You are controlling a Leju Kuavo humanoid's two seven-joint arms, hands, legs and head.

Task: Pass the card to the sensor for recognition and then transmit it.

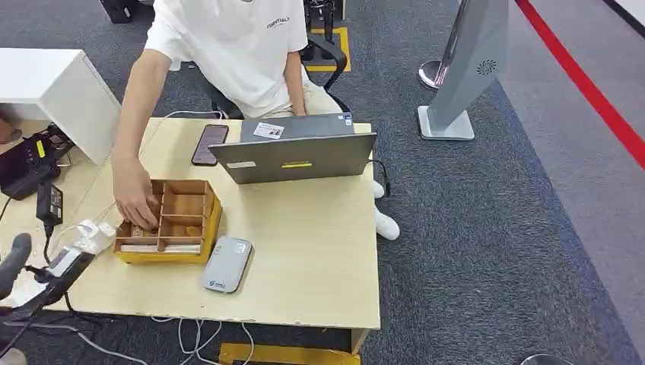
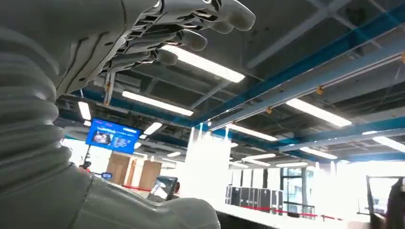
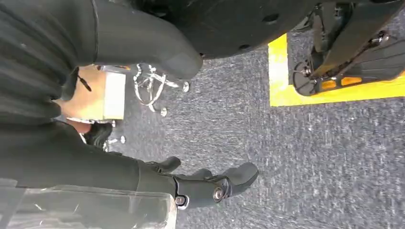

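Holding nothing, the silver left hand and dark right hand keep fingers loosely apart, while pale cards lie in the partitioned wooden box beside the flat grey sensor, fitting either a card awaiting pickup or one already returned.

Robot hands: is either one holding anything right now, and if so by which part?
Nothing is held. The left robot hand has loosely curled fingers around nothing; the right robot hand hangs over the carpet with nothing in it.

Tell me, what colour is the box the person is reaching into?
The box has yellow walls and brown dividers inside; the head view shows it best.
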